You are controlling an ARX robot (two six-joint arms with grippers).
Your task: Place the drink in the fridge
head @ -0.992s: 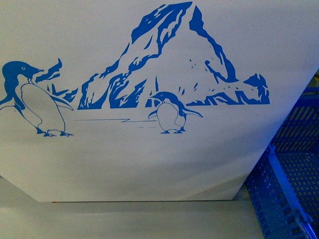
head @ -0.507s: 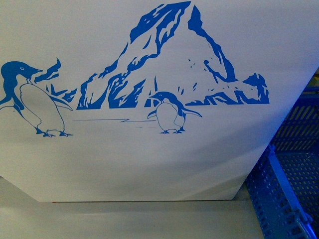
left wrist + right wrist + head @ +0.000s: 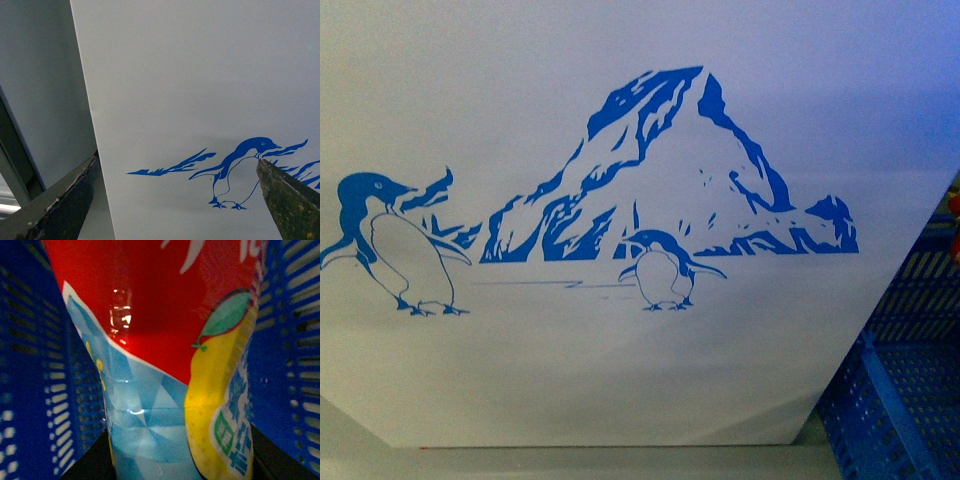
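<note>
The fridge fills the front view as a white wall with a blue penguin-and-mountain picture. In the right wrist view the drink fills the frame, its label red, light blue and yellow. My right gripper is shut on it, with only dark finger edges showing in the lower corners. Blue basket walls stand close on both sides of the drink. My left gripper is open in front of the fridge wall, its dark fingers wide apart with nothing between them. Neither arm shows in the front view.
A blue perforated plastic basket stands to the right of the fridge. A small red spot shows at the right edge above it; I cannot tell what it is. A plain grey surface lies beside the fridge in the left wrist view.
In the front view the penguin picture has slid downward, so the view has risen. The red spot at the right edge has come into sight.
</note>
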